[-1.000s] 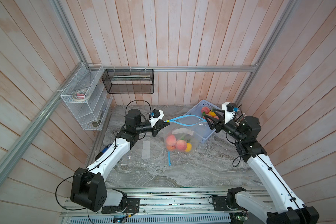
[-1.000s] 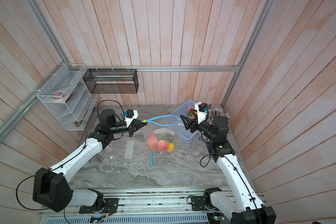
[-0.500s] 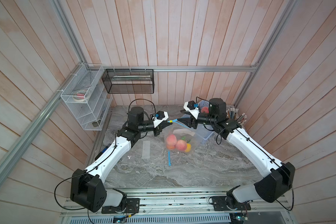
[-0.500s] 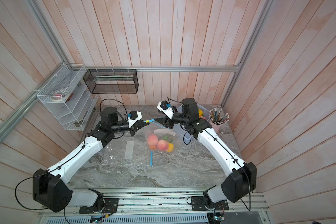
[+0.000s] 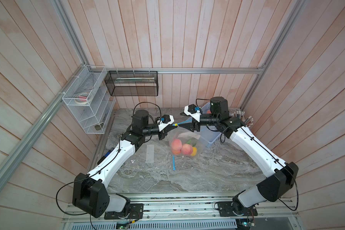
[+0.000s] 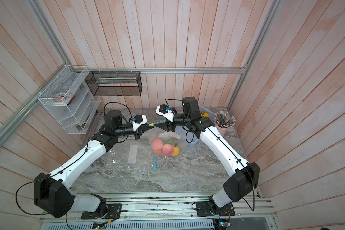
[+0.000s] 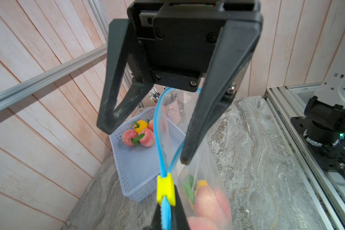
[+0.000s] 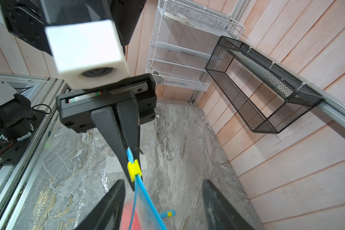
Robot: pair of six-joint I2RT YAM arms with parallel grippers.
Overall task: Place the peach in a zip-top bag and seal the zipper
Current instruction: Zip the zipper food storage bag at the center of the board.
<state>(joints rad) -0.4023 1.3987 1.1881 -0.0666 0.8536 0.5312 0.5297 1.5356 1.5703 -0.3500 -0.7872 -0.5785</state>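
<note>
Seeing the peach (image 5: 176,143) already down in the zip-top bag (image 5: 197,143), bottom low by the surface (image 5: 207,175), touching or not, can't tell. Left jaws pinched shut on the blue zipper strip (image 7: 156,127) right behind the yellow slider (image 7: 165,192). Right jaws spread wide, straddling that strip, gripping nothing. Floppy, slick film with fruit weight hanging off it, so probably best to pinch the stiff slider itself, not the plastic, then drag along the strip.

Overhead stereo; opposed wrist close-ups on slider (image 7: 165,191)
</note>
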